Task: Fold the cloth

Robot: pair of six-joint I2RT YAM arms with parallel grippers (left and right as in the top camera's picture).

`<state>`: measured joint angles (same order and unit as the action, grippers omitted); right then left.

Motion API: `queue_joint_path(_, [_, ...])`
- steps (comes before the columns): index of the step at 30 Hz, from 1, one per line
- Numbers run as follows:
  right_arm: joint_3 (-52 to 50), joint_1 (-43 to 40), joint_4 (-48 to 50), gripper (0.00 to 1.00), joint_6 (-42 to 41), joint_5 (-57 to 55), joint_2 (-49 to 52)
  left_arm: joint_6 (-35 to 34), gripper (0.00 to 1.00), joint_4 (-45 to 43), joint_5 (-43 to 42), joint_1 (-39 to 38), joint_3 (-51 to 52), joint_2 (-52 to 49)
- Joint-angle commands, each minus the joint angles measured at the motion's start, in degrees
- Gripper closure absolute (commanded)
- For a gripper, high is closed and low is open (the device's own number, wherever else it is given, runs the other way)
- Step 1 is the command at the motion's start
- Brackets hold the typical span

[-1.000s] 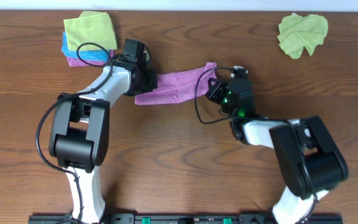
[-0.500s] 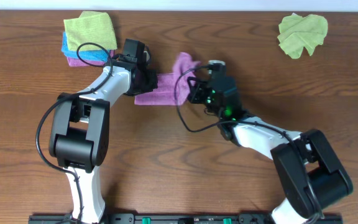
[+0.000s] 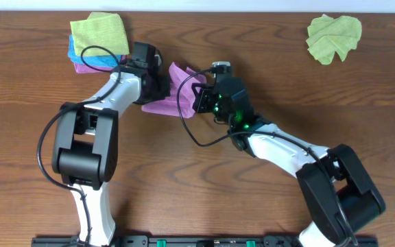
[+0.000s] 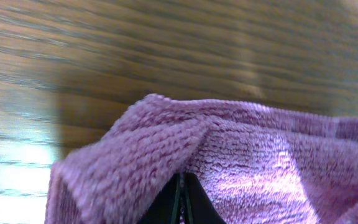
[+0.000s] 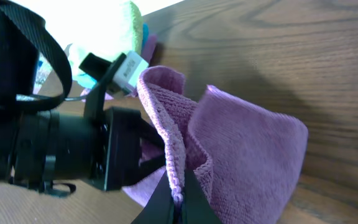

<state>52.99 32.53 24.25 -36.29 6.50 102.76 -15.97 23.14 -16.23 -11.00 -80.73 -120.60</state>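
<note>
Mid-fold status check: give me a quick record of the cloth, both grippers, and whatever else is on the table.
cloth: purple, bunched up between the two grippers, lower part resting on the table
left gripper: shut on the cloth's left end
right gripper: shut on a raised cloth edge, close to the left gripper
fold: not yet laid flat
stack: folded cloths, yellow-green on blue on purple, far left
green cloth: crumpled, far right, clear of both arms
</note>
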Motion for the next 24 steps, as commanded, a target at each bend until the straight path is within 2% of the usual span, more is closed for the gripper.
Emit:
queue_joint_path(1, [0.9, 1.4, -0.1, 0.99, 1.3, -1.9, -0.4, 1.9, 0.94, 0.7, 1.6, 1.9, -0.5, 3.4])
queue_joint_path(13, [2.6, 1.7, -0.9, 0.99, 1.9, -2.9, -0.4, 4.2, 0.94, 2.9, 2.8, 4.7, -0.5, 9.1])
queue_joint_path(24, [12.4, 3.8, -8.9, 0.99, 4.3, -2.6, 5.4, 4.2, 0.94, 4.1, 3.4, 8.0, -0.5, 11.2])
